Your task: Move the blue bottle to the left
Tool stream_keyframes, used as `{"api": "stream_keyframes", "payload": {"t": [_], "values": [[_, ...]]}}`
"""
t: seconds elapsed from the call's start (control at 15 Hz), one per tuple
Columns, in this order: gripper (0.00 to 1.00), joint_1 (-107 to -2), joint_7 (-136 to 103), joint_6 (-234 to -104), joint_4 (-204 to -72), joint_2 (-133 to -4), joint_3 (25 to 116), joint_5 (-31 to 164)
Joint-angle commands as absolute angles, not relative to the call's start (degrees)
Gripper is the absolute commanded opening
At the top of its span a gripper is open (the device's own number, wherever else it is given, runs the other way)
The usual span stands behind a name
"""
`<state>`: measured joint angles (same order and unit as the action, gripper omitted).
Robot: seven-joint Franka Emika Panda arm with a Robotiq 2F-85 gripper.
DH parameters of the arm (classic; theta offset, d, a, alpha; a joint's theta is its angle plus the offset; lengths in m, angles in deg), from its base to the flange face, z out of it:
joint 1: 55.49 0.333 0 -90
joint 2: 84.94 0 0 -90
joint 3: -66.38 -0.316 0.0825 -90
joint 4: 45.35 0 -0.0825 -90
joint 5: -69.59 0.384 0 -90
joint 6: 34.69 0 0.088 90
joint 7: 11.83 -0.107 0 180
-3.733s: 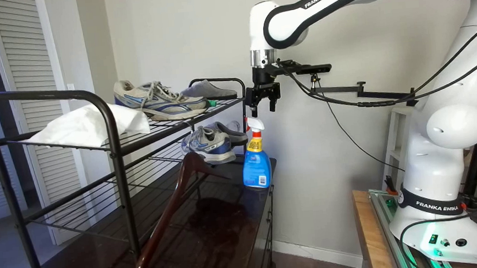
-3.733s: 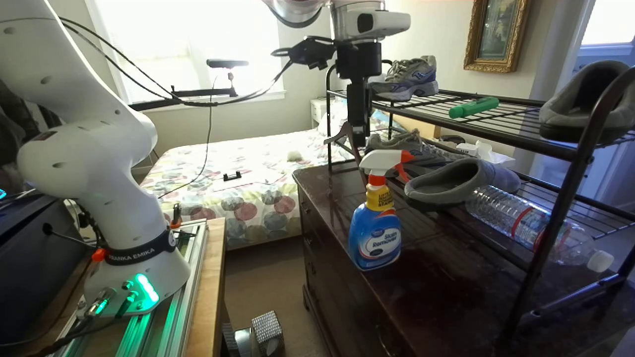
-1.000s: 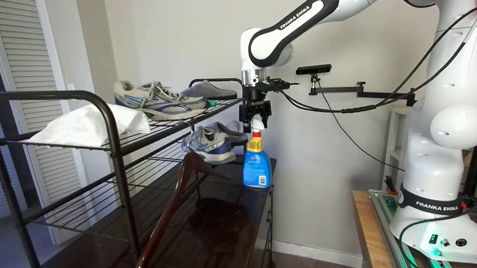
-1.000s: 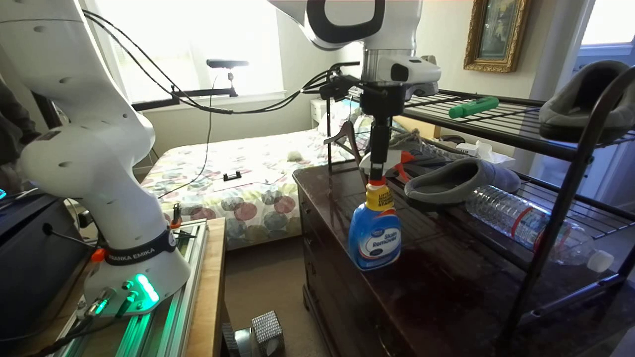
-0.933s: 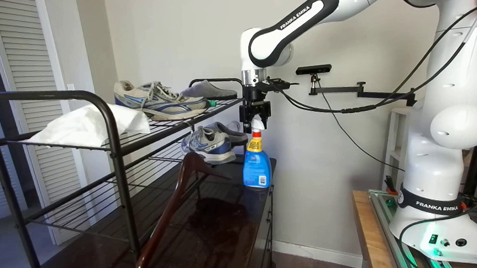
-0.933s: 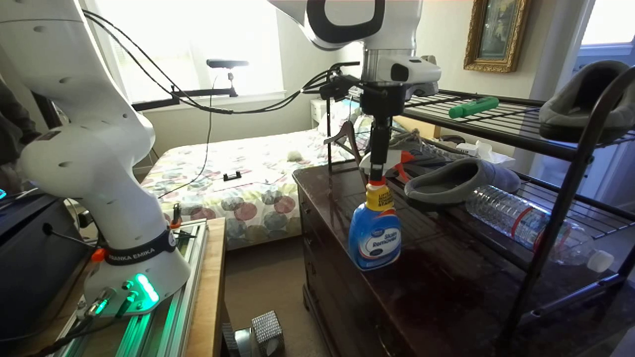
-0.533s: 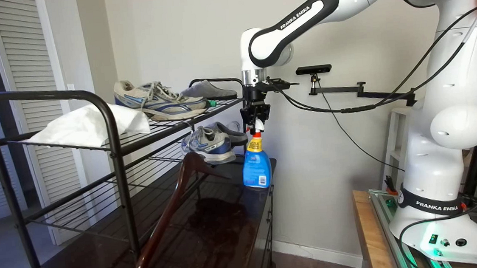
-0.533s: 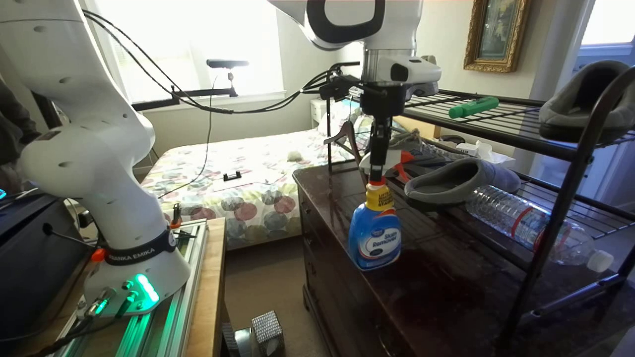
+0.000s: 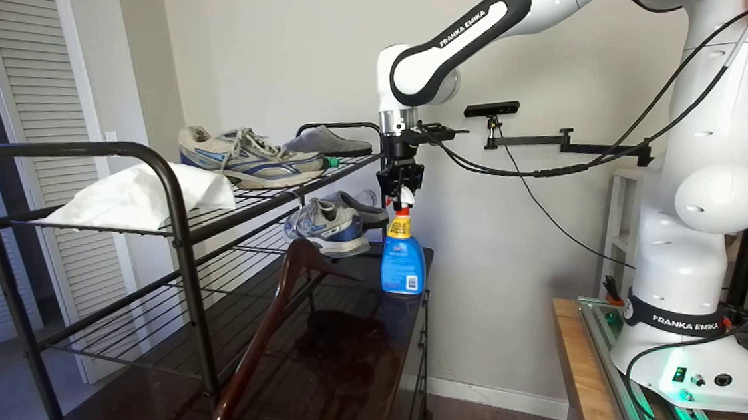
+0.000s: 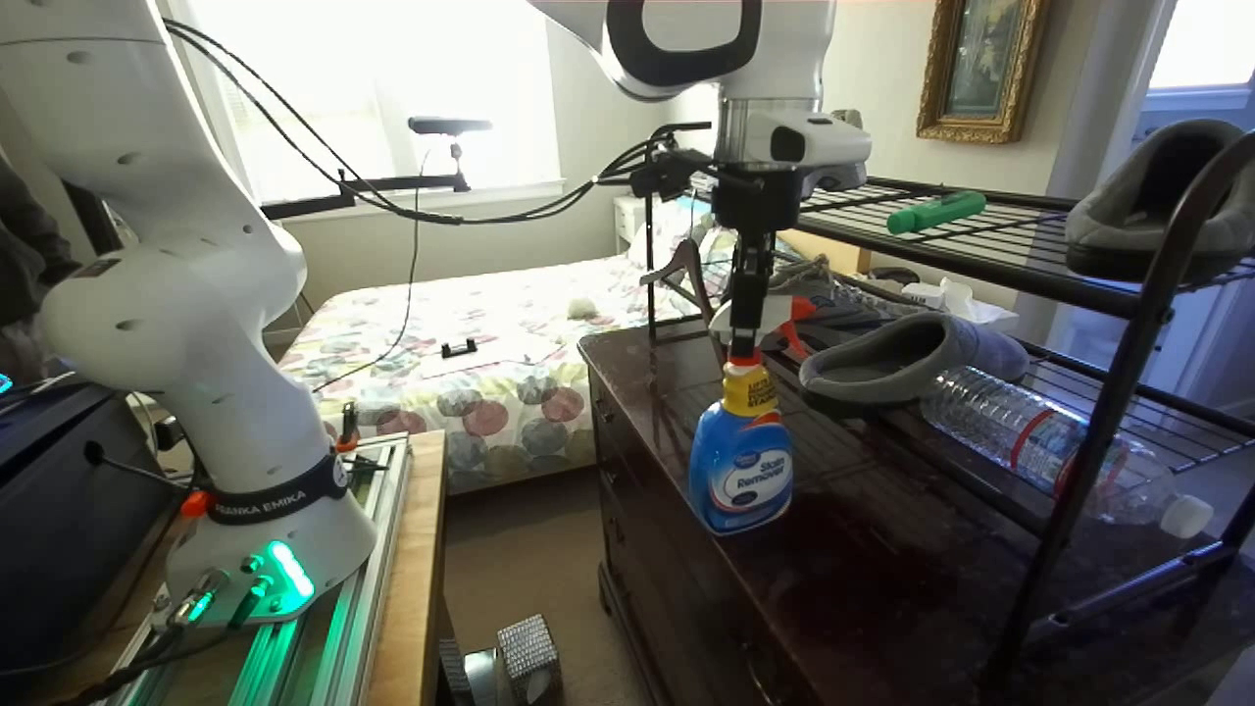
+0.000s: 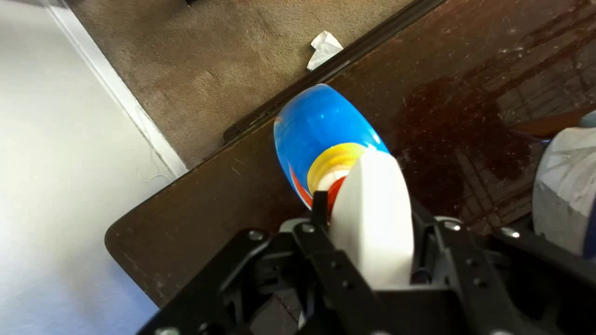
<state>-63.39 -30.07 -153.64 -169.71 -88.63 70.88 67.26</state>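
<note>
Blue plastic spray bottle (image 10: pixel 742 476) stands upright on the dark wooden dresser (image 10: pixel 853 579), its white trigger head (image 11: pixel 375 209) pinched by the black gripper (image 10: pixel 745 339).

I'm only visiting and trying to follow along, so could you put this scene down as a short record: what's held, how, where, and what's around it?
Held: blue spray bottle, labelled "Stain Remover"
Gripper: closed on the bottle's white trigger head
Stance: upright
Place: top of the dark dresser, close to its edge
Beside it: black wire rack
On the rack: sneakers, gray slippers, green tube-like item, clear plastic bottle lying on its side
Likely next: lifting the held bottle straight up
</note>
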Motion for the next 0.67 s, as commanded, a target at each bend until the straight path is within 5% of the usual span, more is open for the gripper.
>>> {"api": "stream_keyframes", "payload": {"t": [0.0,0.6], "values": [[0.13,-62.2,-32.5,-150.9,-171.2,-93.6,70.3,64.7],[0.13,-58.4,-20.7,-143.4,-175.2,-105.5,67.3,64.8]]}}
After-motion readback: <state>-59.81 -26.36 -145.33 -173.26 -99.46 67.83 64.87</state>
